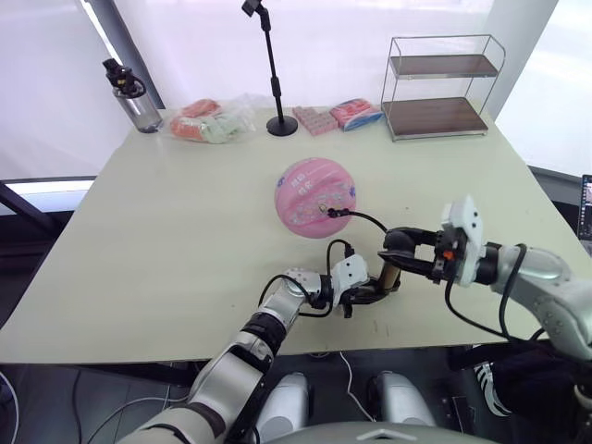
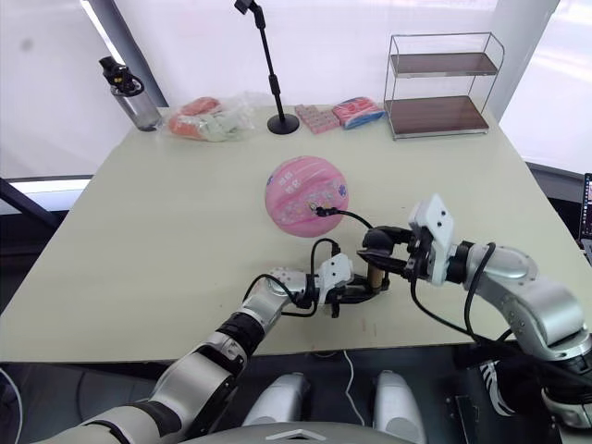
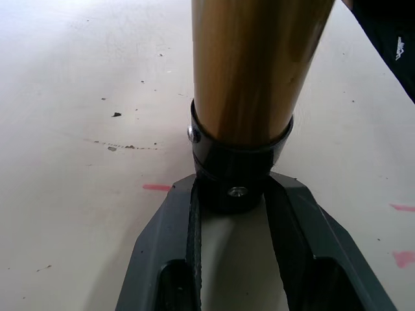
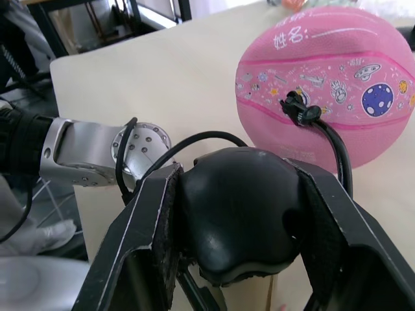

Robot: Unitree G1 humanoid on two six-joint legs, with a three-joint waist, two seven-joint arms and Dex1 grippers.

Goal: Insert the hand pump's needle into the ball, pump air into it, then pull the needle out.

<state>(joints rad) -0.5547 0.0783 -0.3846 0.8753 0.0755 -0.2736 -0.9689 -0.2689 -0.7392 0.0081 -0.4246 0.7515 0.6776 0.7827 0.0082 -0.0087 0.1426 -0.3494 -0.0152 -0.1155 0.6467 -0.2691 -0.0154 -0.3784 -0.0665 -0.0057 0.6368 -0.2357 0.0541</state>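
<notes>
We pinch the hand pump (image 1: pixel 387 276) low with our left gripper (image 1: pixel 363 294) and squeeze its handle with our right gripper (image 1: pixel 400 250), so air goes into the ball (image 1: pixel 314 197) mid-frame, needle (image 4: pixel 297 107) in.

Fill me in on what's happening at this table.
The robot is working a hand pump near the table's front edge. The left gripper clamps the black collar at the foot of the gold barrel, and the right gripper is closed on the black handle at the other end. The thin hose curves over to the pink ball, where the needle fitting sits against the ball's skin, apparently inserted. The ball looks round.
</notes>
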